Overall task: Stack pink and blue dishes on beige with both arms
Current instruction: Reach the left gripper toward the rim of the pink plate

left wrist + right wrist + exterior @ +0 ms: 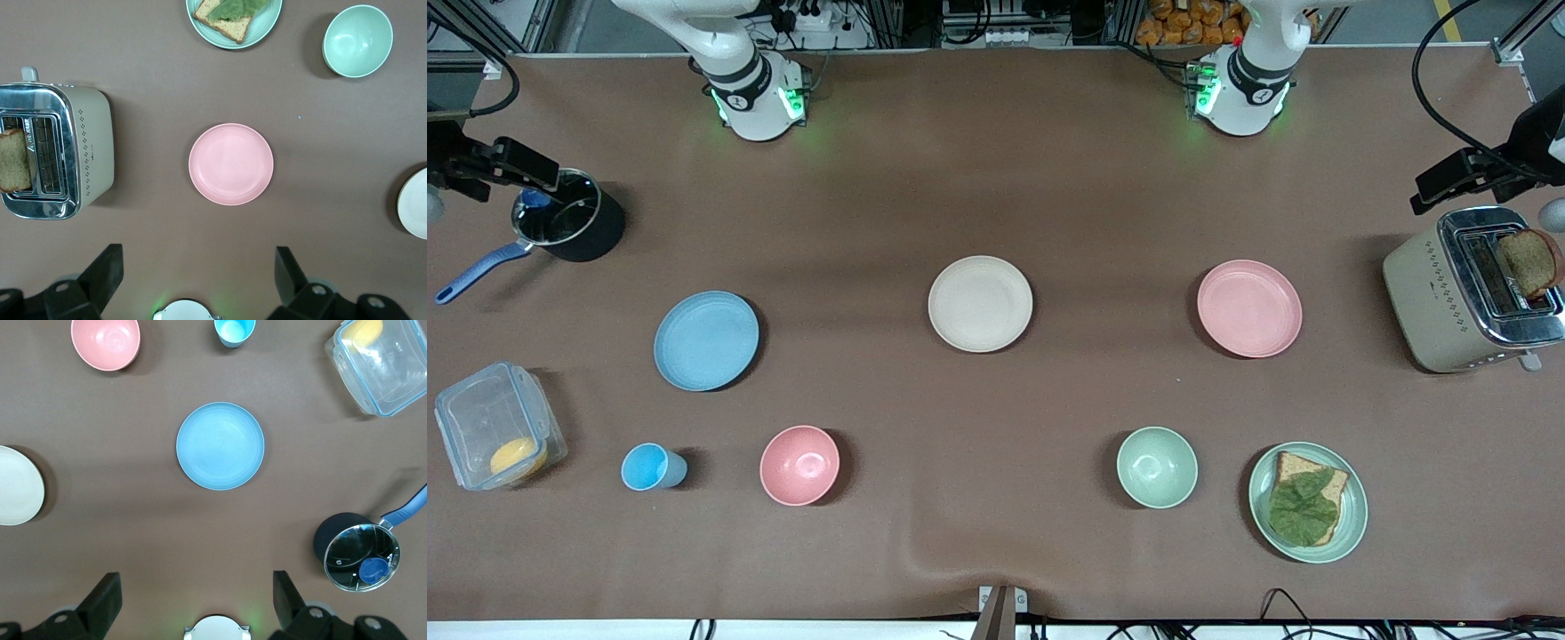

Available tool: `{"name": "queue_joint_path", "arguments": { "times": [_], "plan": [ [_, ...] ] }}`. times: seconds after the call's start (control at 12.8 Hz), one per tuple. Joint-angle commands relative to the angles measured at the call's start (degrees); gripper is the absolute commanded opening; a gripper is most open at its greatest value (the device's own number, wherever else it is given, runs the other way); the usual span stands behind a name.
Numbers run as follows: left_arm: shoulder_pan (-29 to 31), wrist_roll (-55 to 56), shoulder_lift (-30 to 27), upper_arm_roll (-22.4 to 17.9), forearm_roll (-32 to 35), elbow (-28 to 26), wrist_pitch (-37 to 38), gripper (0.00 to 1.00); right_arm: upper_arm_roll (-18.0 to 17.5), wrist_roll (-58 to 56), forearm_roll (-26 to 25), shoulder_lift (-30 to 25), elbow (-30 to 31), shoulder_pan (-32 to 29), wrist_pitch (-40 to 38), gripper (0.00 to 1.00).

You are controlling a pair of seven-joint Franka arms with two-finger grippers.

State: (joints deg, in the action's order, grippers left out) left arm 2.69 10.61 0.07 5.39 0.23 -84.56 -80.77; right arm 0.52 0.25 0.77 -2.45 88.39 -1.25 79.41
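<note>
The cream-beige plate (pixel 980 303) lies in the middle of the table. The pale pink plate (pixel 1249 308) sits toward the left arm's end, and the light blue plate (pixel 706 340) toward the right arm's end, slightly nearer the front camera. All three are bare and apart. My left gripper (pixel 198 257) hangs open high over the table between its base and the pink plate (pixel 231 163), holding nothing. My right gripper (pixel 197 583) hangs open the same way, high over the table between its base and the blue plate (pixel 220 445).
A toaster (pixel 1458 293) holding bread stands at the left arm's end. Nearer the front camera lie a green plate with bread and a leaf (pixel 1307 502), a green bowl (pixel 1157 467), a pink bowl (pixel 799 465), a blue cup (pixel 649 467) and a clear box (pixel 494 427). A lidded pot (pixel 569 218) stands at the right arm's end.
</note>
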Motion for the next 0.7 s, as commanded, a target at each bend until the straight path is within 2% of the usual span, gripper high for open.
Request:
{"name": "queue_joint_path", "arguments": {
  "times": [0.0,0.23,0.31,0.39,0.47,0.62],
  "plan": [
    [-0.49,-0.94,-1.46,-0.38,-0.32,0.71,1.75,1.0,-0.17,-0.16,0.02,-0.27,-0.15,-0.25,-0.4,1.0],
    [0.03,-1.37,-1.13,-1.17,0.12,0.62,1.75,1.0,-0.08,-0.16,0.02,-0.1,-0.15,-0.33,-0.4,1.0],
    [0.3,-1.21,-0.86,-1.09,0.12,-1.03,1.75,1.0,-0.08,-0.16,0.02,0.08,-0.06,-0.33,-0.31,1.0],
    [0.56,-1.12,0.1,-1.0,0.21,-3.83,0.45,1.0,-0.08,-0.16,0.02,0.17,0.11,-0.42,-0.31,1.0],
    [0.48,-1.12,0.63,-1.0,0.21,-8.39,-4.26,1.0,0.01,-0.16,0.02,0.26,0.29,-0.6,-0.31,1.0],
    [0.56,-1.12,-0.24,-0.65,0.38,-21.37,-17.25,1.0,0.01,-0.25,0.02,0.78,0.46,-0.95,-0.4,1.0]
  ]
}}
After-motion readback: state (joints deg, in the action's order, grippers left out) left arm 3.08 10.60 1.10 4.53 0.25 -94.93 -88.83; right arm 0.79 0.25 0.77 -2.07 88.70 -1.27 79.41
